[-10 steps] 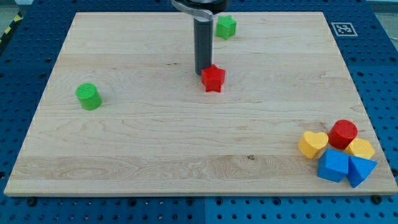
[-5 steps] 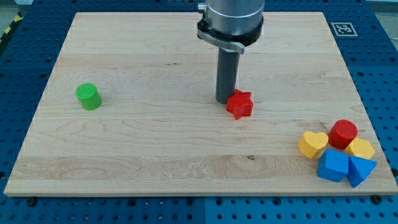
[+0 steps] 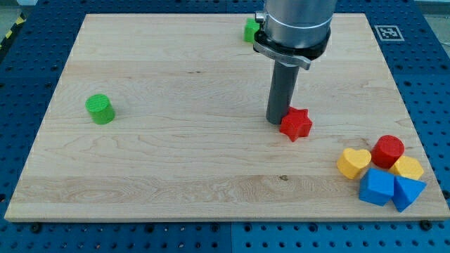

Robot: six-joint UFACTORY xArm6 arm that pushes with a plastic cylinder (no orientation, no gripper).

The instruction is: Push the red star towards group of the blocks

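Arm's visible body was wide grey metallic cylinder [image 3: 297, 17], smooth, faintly sheened, cut off by view's top. Below it sat darker band, then bright silver collar ring [image 3: 281, 50] flaring out slightly past cylinder, edge catching light. From collar's underside ran straight dark grey rod [image 3: 283, 91], round, plain, much narrower than cylinder. My tip [image 3: 277, 122] was rod's flat, blunt lower end, same dark colour. Cables, screws, markings not discernible.
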